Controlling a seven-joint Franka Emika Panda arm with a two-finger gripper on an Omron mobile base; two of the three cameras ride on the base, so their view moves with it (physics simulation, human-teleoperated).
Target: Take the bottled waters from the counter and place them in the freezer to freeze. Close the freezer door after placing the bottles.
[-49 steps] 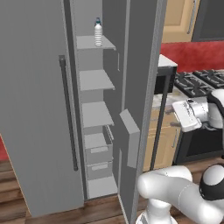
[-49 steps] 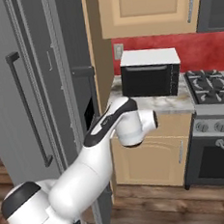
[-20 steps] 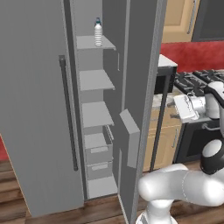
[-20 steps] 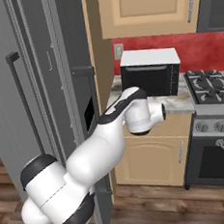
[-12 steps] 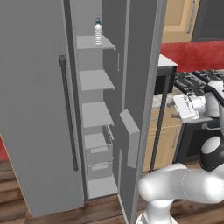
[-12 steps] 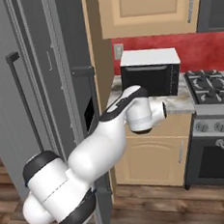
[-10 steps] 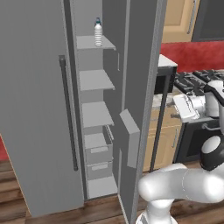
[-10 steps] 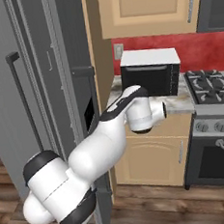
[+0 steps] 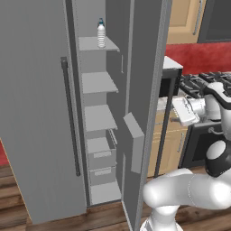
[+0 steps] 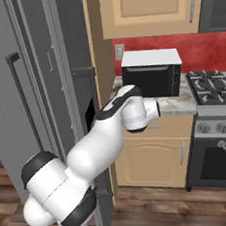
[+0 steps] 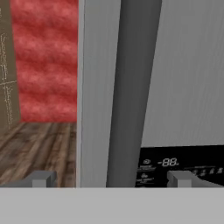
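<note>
One bottled water, clear with a blue cap, stands upright on the top shelf of the open freezer. The freezer door, plain grey with a dark bar handle, is swung wide open to the right. My gripper hovers at counter height to the right of the fridge, in front of the counter. In the hand view my gripper is open, its fingertips far apart with nothing between them, facing the dispenser door and its dark display panel.
The dispenser door stands edge-on between the freezer shelves and my hand. A black oven with a white top sits on the counter. A gas stove is at the right, tan cabinets above. Wooden floor lies below.
The wrist has risen a little and the arm's elbow has swung round since the earliest frames. Over the last half second the gripper moves left, toward the open door. The gripper stays open; the bottle on the shelf is unmoved.
</note>
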